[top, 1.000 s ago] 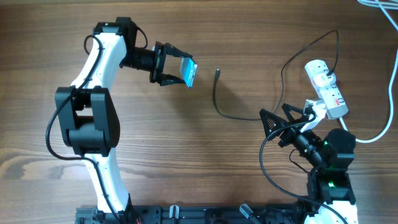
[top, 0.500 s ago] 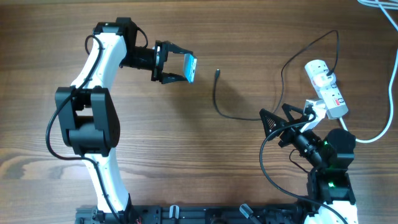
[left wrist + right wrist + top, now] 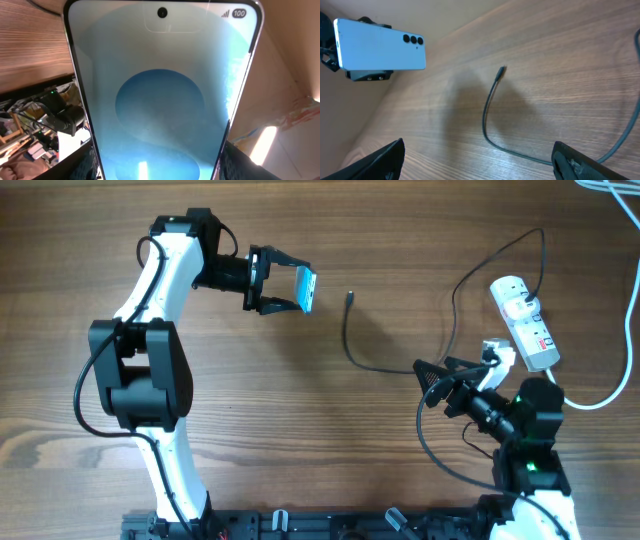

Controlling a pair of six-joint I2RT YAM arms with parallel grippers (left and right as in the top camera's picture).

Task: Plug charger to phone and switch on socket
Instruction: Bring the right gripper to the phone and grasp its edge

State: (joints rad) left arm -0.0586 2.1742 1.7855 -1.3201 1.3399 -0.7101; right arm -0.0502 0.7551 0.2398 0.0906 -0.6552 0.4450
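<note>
Phone (image 3: 306, 290) clamped in left claw (image 3: 299, 289); charger (image 3: 347, 340) loose on counter (image 3: 300, 440), 3 o'clock; right claw (image 3: 424, 383) spread, empty; plugging, switching left.

One wooden table (image 3: 300, 440) carries two robot arms, the left arm (image 3: 150, 360) and the right arm (image 3: 530, 450). There are two grippers, the left gripper (image 3: 298, 288) and the right gripper (image 3: 424, 382), each with two fingers. There is one phone (image 3: 306, 288), with three rear lenses (image 3: 412, 39) in a row and one front camera hole (image 3: 162, 12). There is one black charger cable (image 3: 346, 340) with one connector tip (image 3: 350, 297). Near the right edge lies one white power strip (image 3: 528, 330) with one white plug (image 3: 512, 302) on it and one thick white cord (image 3: 622, 365). The strip's red switches are too small to count.
</note>
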